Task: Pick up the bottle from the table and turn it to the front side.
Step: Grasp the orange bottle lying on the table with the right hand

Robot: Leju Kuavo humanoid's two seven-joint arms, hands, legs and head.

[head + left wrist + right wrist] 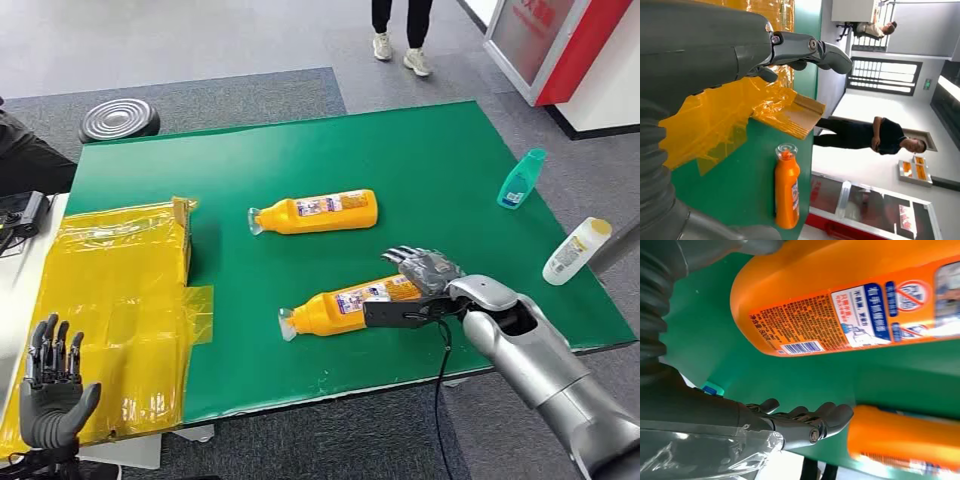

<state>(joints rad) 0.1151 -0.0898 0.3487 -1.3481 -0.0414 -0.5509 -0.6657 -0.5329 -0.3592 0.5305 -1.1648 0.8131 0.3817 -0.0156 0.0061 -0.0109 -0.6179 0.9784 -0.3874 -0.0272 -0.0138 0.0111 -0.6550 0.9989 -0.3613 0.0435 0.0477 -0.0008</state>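
Two orange bottles lie on their sides on the green table (423, 150). The far bottle (317, 212) is near the middle. The near bottle (347, 303) lies in front of it, cap to the left. My right hand (419, 285) straddles its base end, with the fingers (407, 258) on the far side and the thumb on the near side. In the right wrist view the near bottle's label (851, 310) is close, and a strip of green separates it from my fingers (817, 421); the far bottle (904, 437) lies beyond. My left hand (51, 385) is raised at the front left, fingers apart, holding nothing.
Yellow plastic sheeting (113, 300) with a small box (181, 225) covers the table's left end. A teal bottle (522, 180) and a white bottle (575, 250) stand at the right edge. A person's feet (400, 50) stand beyond the table; another person (874, 135) stands nearby.
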